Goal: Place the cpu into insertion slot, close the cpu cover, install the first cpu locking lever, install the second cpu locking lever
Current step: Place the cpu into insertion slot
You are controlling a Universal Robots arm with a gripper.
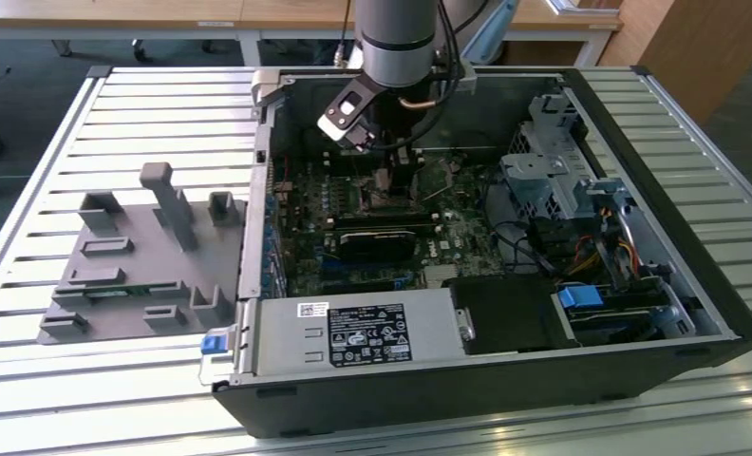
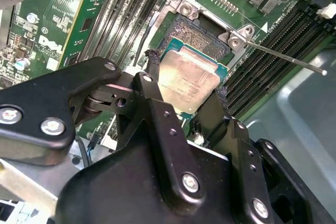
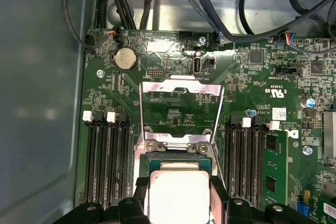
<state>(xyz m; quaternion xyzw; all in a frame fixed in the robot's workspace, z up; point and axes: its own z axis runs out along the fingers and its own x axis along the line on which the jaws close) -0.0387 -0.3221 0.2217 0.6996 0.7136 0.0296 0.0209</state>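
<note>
Here, the cpu [image 2: 191, 77] is pinched between the two black fingers [image 2: 152, 72] of the gripper [image 2: 185, 81], which are pressed against two opposite edges of it, the edges facing the long memory slots [image 3: 105, 166]. The chip is held flat, metal top upward, directly over the insertion slot [image 2: 202, 32]. A strip of the dark socket is left showing on the side toward the hinge of the cpu cover [image 3: 181, 85]. The chip's edges run roughly parallel to the slot's silver rim, so the relation that matters is judged to be straight down. Whether the chip is already touching the socket cannot be told. The cover is folded open, away from the socket, and a thin locking lever [image 2: 283, 57] stands raised beside it. In the exterior view the gripper [image 1: 399, 176] is seen lowered inside the computer case [image 1: 718, 313], at about twelve o'clock from the long black card [image 1: 376, 242] and about two o'clock from the grey fixture [image 1: 136, 256].
</note>
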